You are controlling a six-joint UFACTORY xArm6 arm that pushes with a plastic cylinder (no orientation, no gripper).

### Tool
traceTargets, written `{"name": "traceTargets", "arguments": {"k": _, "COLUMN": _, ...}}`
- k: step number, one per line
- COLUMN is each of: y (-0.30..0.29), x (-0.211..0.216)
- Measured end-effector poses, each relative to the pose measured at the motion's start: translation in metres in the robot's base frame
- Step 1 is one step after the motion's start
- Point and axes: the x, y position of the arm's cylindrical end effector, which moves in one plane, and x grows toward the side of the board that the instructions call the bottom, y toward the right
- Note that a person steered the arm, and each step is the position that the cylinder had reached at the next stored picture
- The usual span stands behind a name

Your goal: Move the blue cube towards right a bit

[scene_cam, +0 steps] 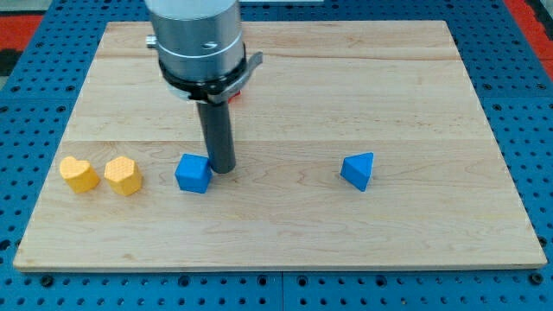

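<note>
The blue cube (193, 174) lies on the wooden board (285, 130) at the view's lower left of centre. My tip (223, 168) rests on the board just to the right of the cube's upper right corner, touching or nearly touching it. The rod rises from there to the grey arm body (196, 39) at the view's top.
A yellow heart-shaped block and a yellow hexagonal block lie left of the blue cube. A blue triangular block (358, 170) lies to the right. A small red object (235, 93) peeks out behind the arm. The board sits on a blue perforated table (536, 130).
</note>
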Motion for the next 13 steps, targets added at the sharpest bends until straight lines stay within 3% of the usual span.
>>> {"name": "traceTargets", "arguments": {"k": 1, "y": -0.027, "x": 0.007}}
{"name": "traceTargets", "arguments": {"k": 3, "y": 0.017, "x": 0.034}}
{"name": "traceTargets", "arguments": {"k": 4, "y": 0.015, "x": 0.095}}
{"name": "traceTargets", "arguments": {"k": 5, "y": -0.039, "x": 0.115}}
{"name": "traceTargets", "arguments": {"k": 6, "y": -0.085, "x": 0.111}}
{"name": "traceTargets", "arguments": {"k": 8, "y": -0.116, "x": 0.095}}
{"name": "traceTargets", "arguments": {"k": 13, "y": -0.089, "x": 0.059}}
